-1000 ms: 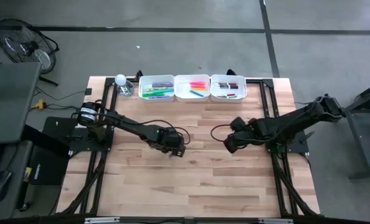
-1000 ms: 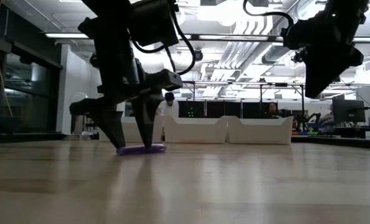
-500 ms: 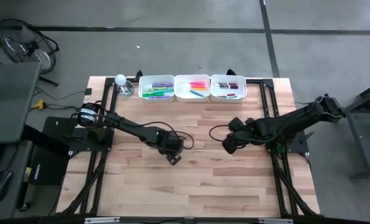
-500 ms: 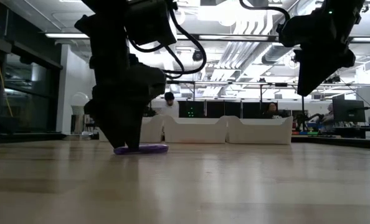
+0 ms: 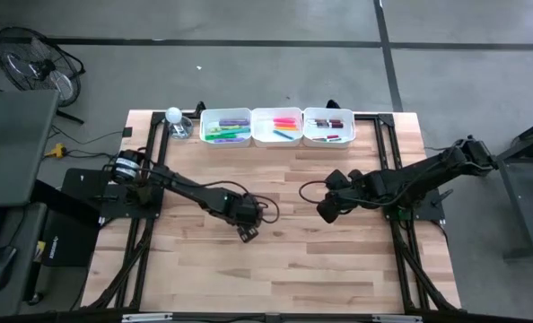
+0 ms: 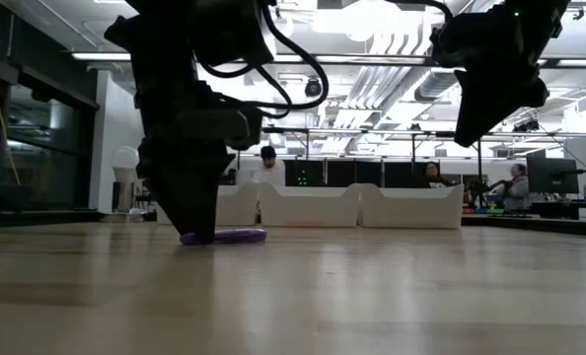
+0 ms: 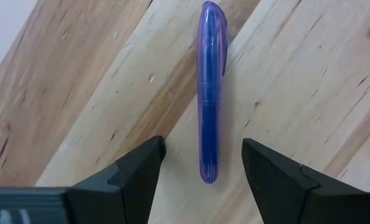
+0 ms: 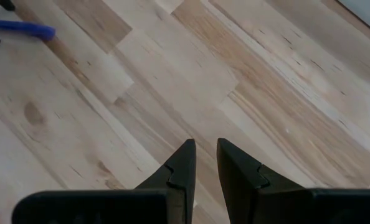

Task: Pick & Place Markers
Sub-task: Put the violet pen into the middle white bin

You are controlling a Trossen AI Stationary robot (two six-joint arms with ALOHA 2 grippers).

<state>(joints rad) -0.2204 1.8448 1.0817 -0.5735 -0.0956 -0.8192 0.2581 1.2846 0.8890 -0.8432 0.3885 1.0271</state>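
Observation:
A purple-blue marker (image 7: 210, 93) lies flat on the wooden table, left of its middle; in the low view this marker (image 6: 236, 236) shows beside the dark fingers. My left gripper (image 7: 203, 149) points down over it, open. Its two fingers stand on either side of the marker's near end without touching it, and the marker runs along the gap between them. My right gripper (image 8: 205, 155) hangs above bare wood right of the middle (image 5: 325, 212), open by only a narrow gap with nothing in it. Its wrist view shows the marker (image 8: 23, 28) farther off.
Three white trays (image 5: 226, 117) (image 5: 276, 115) (image 5: 328, 115) with coloured markers stand in a row at the table's far edge. A white ball-shaped object (image 5: 173, 115) sits left of them. Bare wood spreads across the table's near half. People and desks show in the room behind.
My left gripper has rolled about its own downward axis over the marker, so its fingers, seen apart in the low view before, now overlap there. The marker has stayed where it lay. My right gripper has tipped a little, its fingertips swinging toward the table's left.

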